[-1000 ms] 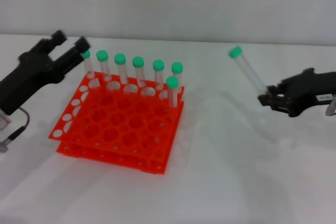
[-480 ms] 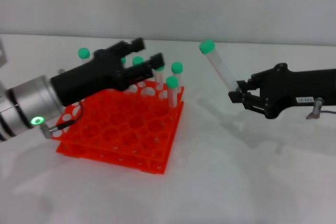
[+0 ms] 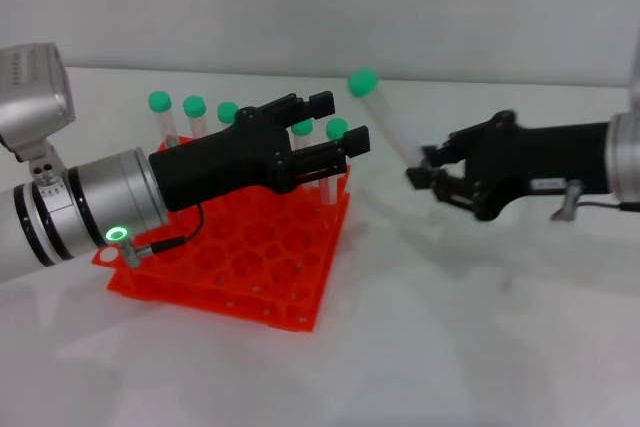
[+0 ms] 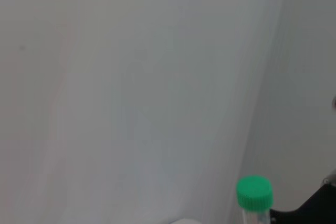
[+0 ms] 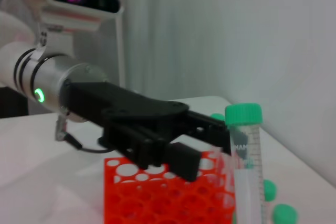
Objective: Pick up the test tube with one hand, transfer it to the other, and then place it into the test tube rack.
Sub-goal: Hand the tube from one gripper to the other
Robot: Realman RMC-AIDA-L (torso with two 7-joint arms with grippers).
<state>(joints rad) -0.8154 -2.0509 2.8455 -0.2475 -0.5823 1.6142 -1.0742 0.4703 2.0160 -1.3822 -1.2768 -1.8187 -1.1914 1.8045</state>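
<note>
My right gripper (image 3: 428,175) is shut on the lower end of the test tube (image 3: 388,125). It holds the tube tilted in the air to the right of the rack, green cap up and toward the left. My left gripper (image 3: 338,120) is open, reaching over the back right of the orange-red test tube rack (image 3: 240,252), its fingertips just left of the tube and apart from it. In the right wrist view the tube (image 5: 247,166) stands close by, with the left gripper (image 5: 199,142) behind it. The left wrist view shows the tube's cap (image 4: 254,192).
Several other green-capped tubes (image 3: 193,107) stand along the rack's back row, partly hidden by my left arm (image 3: 110,207). The white table (image 3: 450,347) stretches in front of and to the right of the rack. A pale wall stands behind.
My left arm has swung right across the rack toward the tube. My right gripper has carried the tube left, closing the gap between the two grippers.
</note>
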